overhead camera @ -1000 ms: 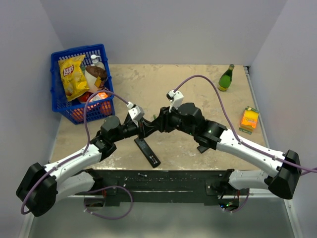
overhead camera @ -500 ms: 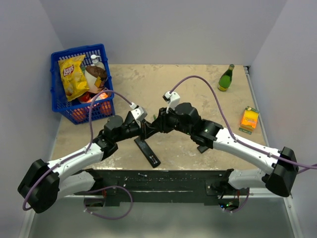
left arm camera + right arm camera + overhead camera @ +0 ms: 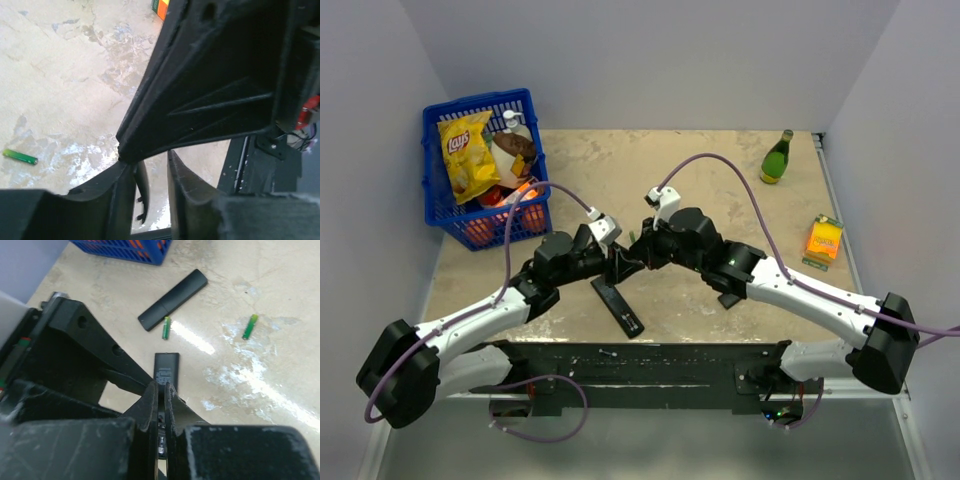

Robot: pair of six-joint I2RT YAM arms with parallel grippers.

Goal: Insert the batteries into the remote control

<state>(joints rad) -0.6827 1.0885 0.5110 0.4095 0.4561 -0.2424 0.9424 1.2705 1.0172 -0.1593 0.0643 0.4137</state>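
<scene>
The remote control (image 3: 618, 305) is a long slim black bar lying back-up near the front edge; its label end shows in the right wrist view (image 3: 166, 367). My two grippers meet just above it. My right gripper (image 3: 632, 258) (image 3: 161, 390) is almost closed, apparently on the thin black back cover (image 3: 141, 192), which hangs between the open fingers of my left gripper (image 3: 616, 264) (image 3: 150, 165). Two green batteries (image 3: 166, 327) (image 3: 250, 326) with pale ends lie on the table beyond the remote. One green battery (image 3: 20, 157) shows in the left wrist view.
A second black remote (image 3: 172, 299) lies toward the blue basket (image 3: 480, 165) of snacks at the back left. A green bottle (image 3: 777, 157) and an orange box (image 3: 824, 240) stand at the right. Another black object (image 3: 730, 298) lies under my right arm.
Both grippers have moved slightly down above the remote. The left gripper has hardly moved sideways.
</scene>
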